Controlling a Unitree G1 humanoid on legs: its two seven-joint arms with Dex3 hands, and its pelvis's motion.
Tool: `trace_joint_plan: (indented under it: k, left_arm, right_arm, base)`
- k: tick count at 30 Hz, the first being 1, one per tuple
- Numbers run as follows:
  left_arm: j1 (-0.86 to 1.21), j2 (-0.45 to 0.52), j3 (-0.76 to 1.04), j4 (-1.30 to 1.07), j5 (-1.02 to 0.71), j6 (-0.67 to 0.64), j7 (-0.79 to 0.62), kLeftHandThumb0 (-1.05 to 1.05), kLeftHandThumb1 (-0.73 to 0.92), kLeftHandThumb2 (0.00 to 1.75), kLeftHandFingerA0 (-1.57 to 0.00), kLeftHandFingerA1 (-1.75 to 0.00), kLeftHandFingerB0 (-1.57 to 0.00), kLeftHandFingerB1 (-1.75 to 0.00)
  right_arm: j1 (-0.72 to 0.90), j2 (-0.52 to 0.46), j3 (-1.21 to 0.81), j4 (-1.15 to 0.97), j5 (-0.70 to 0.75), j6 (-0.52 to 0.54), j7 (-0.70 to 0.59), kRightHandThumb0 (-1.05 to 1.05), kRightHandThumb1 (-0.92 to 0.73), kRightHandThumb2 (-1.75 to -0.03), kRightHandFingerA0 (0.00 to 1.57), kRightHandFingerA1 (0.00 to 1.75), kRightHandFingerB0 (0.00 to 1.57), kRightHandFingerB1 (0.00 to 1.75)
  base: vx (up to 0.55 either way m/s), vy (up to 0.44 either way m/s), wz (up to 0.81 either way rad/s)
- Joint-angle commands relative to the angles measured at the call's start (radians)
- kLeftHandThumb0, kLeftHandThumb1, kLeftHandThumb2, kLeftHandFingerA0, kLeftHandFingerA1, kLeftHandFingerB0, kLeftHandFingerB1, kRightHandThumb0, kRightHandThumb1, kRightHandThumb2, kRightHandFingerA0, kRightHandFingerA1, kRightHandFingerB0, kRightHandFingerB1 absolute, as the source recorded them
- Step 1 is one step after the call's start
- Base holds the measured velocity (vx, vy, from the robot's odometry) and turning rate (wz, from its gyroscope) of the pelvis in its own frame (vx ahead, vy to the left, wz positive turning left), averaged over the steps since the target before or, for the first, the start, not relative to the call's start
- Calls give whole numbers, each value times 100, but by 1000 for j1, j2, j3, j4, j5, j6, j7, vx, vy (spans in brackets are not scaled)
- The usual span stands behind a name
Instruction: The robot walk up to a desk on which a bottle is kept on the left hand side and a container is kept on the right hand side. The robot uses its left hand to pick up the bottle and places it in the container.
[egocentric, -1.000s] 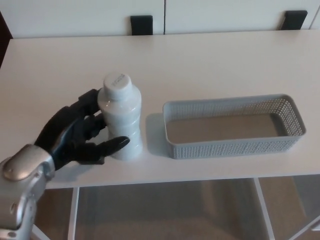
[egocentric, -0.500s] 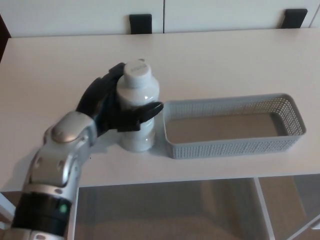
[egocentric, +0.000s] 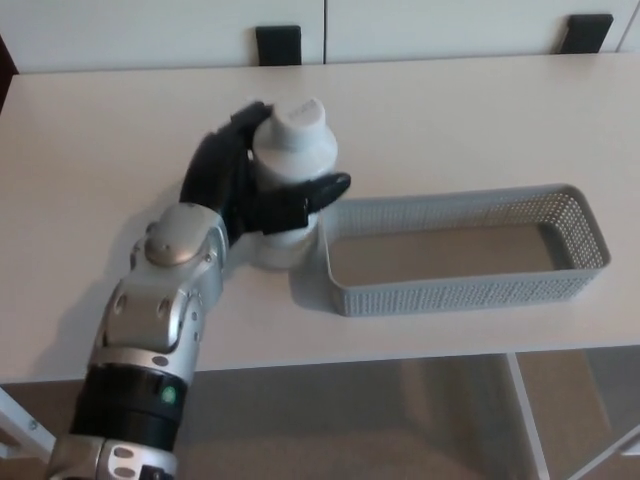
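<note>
Your left robot hand (egocentric: 250, 195) is wrapped around the white bottle (egocentric: 290, 170), fingers behind its far side and the thumb (egocentric: 318, 190) across the front at mid-body, so it is holding the bottle; the right robot hand is out of view. The bottle sits just beside the left end of the grey mesh basket (egocentric: 465, 285), close to its rim, and from this angle you cannot tell whether its base has fully cleared the tabletop (egocentric: 450, 130). Treat the bottle as a rigid plastic thing with a smooth, probably slick wall; its weight depends on contents you cannot see through the opaque shell, so assume it could be fuller than it looks. The ribbed waist under the shoulder looks like the best place to grip, since the ridges should resist slipping, and that is about where you have it; avoid the cap (egocentric: 298, 115), which is narrower and gives less purchase. Compared with half a second ago, the bottle and hand have shifted right and away from you, toward the basket's far-left corner, and the forearm (egocentric: 165, 310) reaches further over the tabletop. A second ago the bottle stood well left of the basket with the fingers only closing around it.
</note>
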Motion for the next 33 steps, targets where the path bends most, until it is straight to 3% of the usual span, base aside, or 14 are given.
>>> trace_joint_plan:
  k: [1, 2, 5, 6, 7, 10, 11, 16, 25, 33]
  left_arm:
    - [-93, 9, 17, -123, -1, 32, 34, -7, 86, 65, -106, -126, -73, -94]
    - [-129, 3, 21, -159, -11, 50, 39, -10, 84, 67, -107, -133, -75, -104]
    - [-172, -9, 18, -212, -9, 74, 53, -12, 84, 65, -111, -130, -74, -103]
    - [-187, -19, 16, -227, -11, 76, 59, -12, 81, 66, -116, -122, -77, -99]
    - [-214, -40, 10, -251, -11, 86, 76, -12, 81, 68, -112, -130, -79, -103]
    - [-237, -57, -1, -267, -3, 97, 90, -12, 81, 68, -110, -130, -78, -102]
    - [-253, -71, -12, -265, 6, 99, 98, -13, 82, 66, -116, -121, -80, -99]
    - [-295, -140, -53, -239, 16, 100, 125, -12, 79, 69, -115, -119, -83, -95]
    - [-227, -243, -190, -196, 30, 62, 129, -15, 76, 73, -117, -120, -85, -100]
    - [-175, -232, -270, -144, 55, 5, 146, -17, 76, 75, -118, -123, -85, -106]
  right_arm:
    - [-18, -19, -3, -10, -13, 28, -20, -36, -54, -56, 47, 54, 42, 44]
    - [-27, -19, -3, -2, -9, 27, -18, -36, -53, -56, 48, 56, 43, 45]
    - [-29, -18, -1, -4, -10, 28, -18, -35, -54, -56, 48, 56, 43, 45]
    - [-28, -17, 0, -8, -11, 31, -20, -37, -53, -56, 47, 55, 44, 45]
    - [-26, -17, 1, -14, -14, 38, -25, -35, -55, -56, 47, 54, 44, 45]
    - [-24, -18, 2, -19, -19, 44, -30, -34, -55, -56, 48, 54, 44, 44]
    - [-24, -17, 1, -21, -14, 46, -27, -35, -54, -56, 50, 56, 44, 45]
    - [-22, -18, 5, -33, -16, 51, -25, -35, -54, -56, 46, 54, 44, 45]
    - [-27, -28, 18, -66, -22, 61, -20, -36, -56, -57, 46, 53, 43, 45]
    - [-31, -31, 26, -105, -37, 71, -28, -36, -57, -57, 46, 55, 45, 47]
  base:
    - [0, 0, 0]
    - [0, 0, 0]
    - [0, 0, 0]
    - [0, 0, 0]
    - [0, 0, 0]
    - [0, 0, 0]
    - [0, 0, 0]
    - [0, 0, 0]
    - [0, 0, 0]
    - [0, 0, 0]
